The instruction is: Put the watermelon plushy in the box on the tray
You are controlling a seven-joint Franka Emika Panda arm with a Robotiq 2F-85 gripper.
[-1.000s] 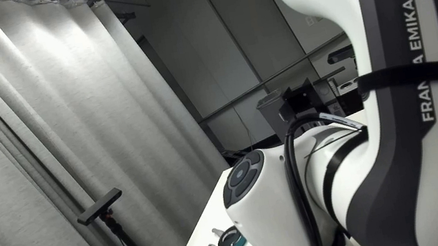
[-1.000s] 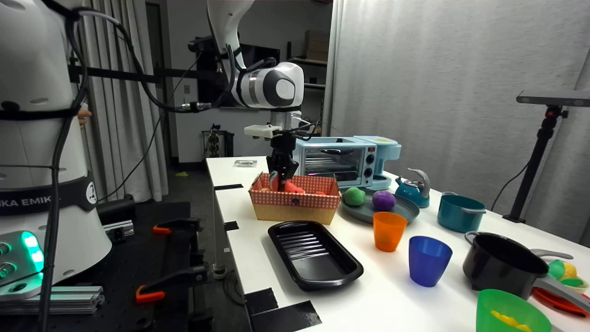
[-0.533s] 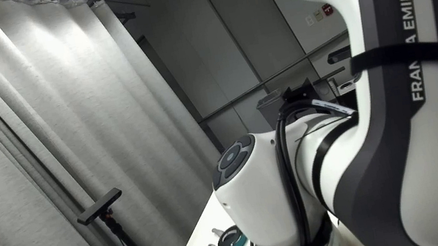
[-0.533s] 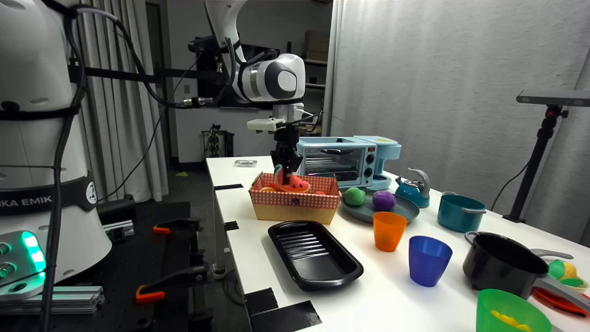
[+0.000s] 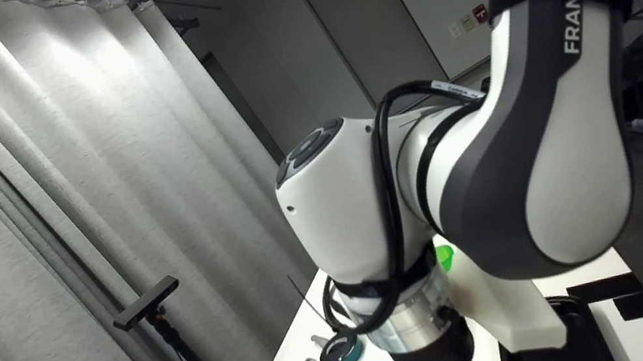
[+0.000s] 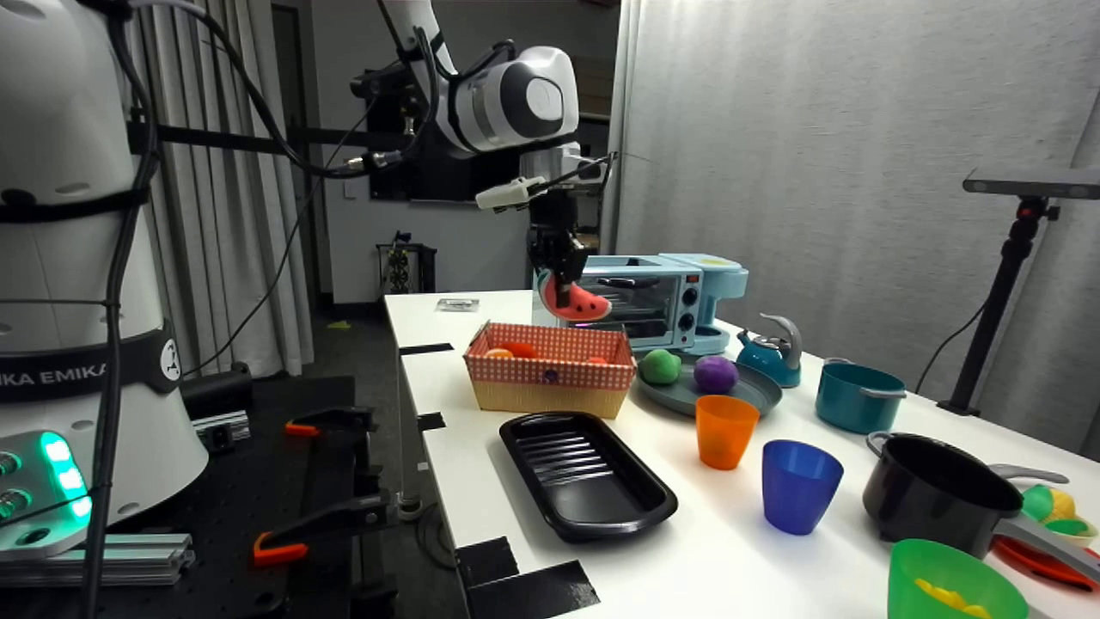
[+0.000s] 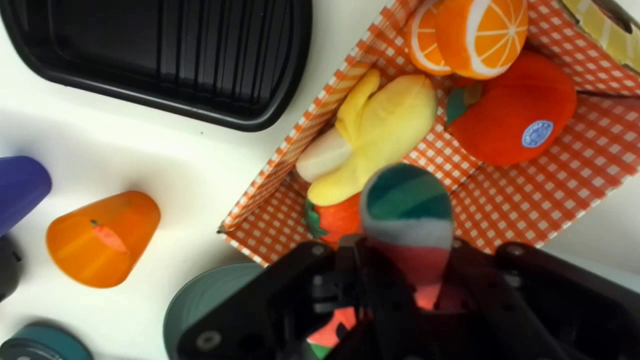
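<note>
- A toy watermelon slice (image 6: 589, 303) hangs pinched in my gripper (image 6: 561, 291), jaws tight against its sides, clear above the rim of a checkered box (image 6: 550, 387).
- The black tray (image 6: 593, 490) lies near the edge of the bench (image 6: 730, 559) facing my base (image 6: 150, 438), a bare strip between.
- A narrow gap parts tray and box, which stands closer to the corner where a small flat item (image 6: 457, 304) lies.
- Open white bench separates the tray from the orange cup (image 6: 724, 434) and blue cup (image 6: 799, 490).
</note>
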